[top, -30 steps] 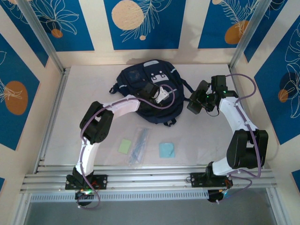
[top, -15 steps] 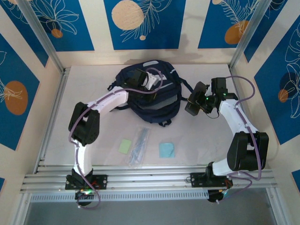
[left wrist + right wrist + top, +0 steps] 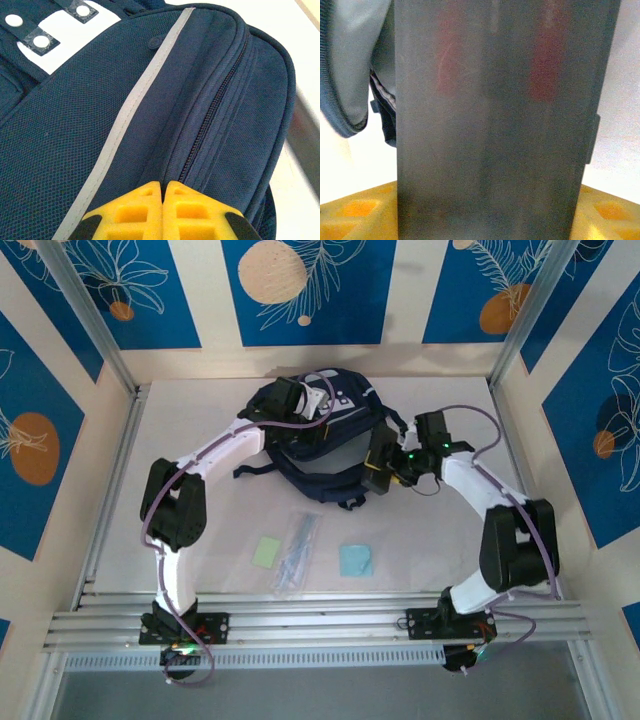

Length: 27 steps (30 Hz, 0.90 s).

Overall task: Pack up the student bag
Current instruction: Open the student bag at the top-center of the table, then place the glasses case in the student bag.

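Observation:
The student bag (image 3: pixel 322 475), dark navy with a light grey stripe, lies at the back middle of the table. My left gripper (image 3: pixel 300 400) sits over its top part. In the left wrist view the yellow fingers (image 3: pixel 145 210) are pressed together, their tips (image 3: pixel 163 187) pinched at the seam beside the bag's zip (image 3: pixel 210 115). My right gripper (image 3: pixel 395 460) is shut on a flat dark grey case (image 3: pixel 377 468) at the bag's right side. In the right wrist view this case (image 3: pixel 495 110) stands between the yellow fingers (image 3: pixel 355 210), with the bag's edge (image 3: pixel 350 75) at the left.
In front of the bag lie a green pad (image 3: pixel 267 551), a clear pouch of pens (image 3: pixel 297 550) and a light blue pad (image 3: pixel 356 560). Walls close the table on three sides. Metal rails (image 3: pixel 320 625) run along the near edge.
My left gripper has lifted the bag's upper panel and drawn it back, opening the bag. The right gripper has carried the dark case leftward to the bag's right side.

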Each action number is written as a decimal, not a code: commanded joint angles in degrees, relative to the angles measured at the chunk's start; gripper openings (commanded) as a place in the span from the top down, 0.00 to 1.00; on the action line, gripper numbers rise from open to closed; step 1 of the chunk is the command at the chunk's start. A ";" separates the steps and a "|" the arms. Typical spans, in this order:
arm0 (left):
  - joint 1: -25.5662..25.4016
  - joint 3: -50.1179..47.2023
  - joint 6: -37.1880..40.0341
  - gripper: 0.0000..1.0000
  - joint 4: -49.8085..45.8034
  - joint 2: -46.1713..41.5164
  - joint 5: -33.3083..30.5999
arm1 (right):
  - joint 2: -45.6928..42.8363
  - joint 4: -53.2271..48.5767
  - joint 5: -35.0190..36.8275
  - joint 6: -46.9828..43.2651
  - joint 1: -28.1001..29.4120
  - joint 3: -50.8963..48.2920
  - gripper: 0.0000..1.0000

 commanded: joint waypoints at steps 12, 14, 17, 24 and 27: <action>1.76 0.76 -1.26 1.00 0.21 -0.48 -0.37 | 19.58 5.58 -7.57 8.51 6.37 17.73 0.55; 1.76 0.45 -1.50 1.00 0.51 -0.45 -0.02 | 21.21 4.18 -6.73 8.08 6.83 19.72 0.46; 1.76 -0.46 -1.95 1.00 1.11 -0.80 0.11 | 22.51 1.49 -4.69 6.88 7.06 21.93 0.24; 1.85 -0.42 -2.15 1.00 1.23 -0.73 0.66 | 18.58 0.90 -2.44 3.31 6.86 18.22 0.14; 1.85 -0.41 -2.54 1.00 1.39 -0.85 1.22 | 18.46 2.98 -3.36 3.67 6.83 15.78 0.14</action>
